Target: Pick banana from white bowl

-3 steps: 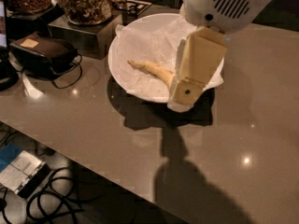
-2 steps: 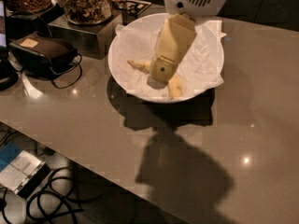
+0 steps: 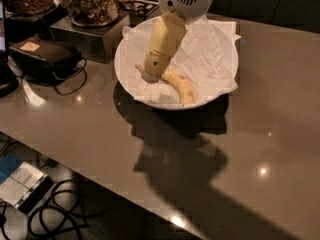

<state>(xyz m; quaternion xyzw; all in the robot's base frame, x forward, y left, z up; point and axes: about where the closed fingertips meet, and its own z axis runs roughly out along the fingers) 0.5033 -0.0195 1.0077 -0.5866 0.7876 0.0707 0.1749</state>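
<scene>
The white bowl (image 3: 220,91), wide and lined with crumpled white paper, stands on the brown table. The yellow banana (image 3: 179,85) lies in the bowl's front left part, the part beside its stem end hidden behind my gripper. My gripper (image 3: 151,76) reaches down from the white arm head at the top and hangs over the banana's left half, its tip still well above the fruit.
Glass jars of dark snacks (image 3: 91,3) stand on a metal box (image 3: 86,34) behind and left of the bowl. A dark pouch with a cable (image 3: 44,58) lies at the left. The table's front edge (image 3: 95,176) runs diagonally, with cables on the floor below.
The arm has swung left across the bowl, so the gripper went from the banana's right end to its left half. The banana's right half is now uncovered.
</scene>
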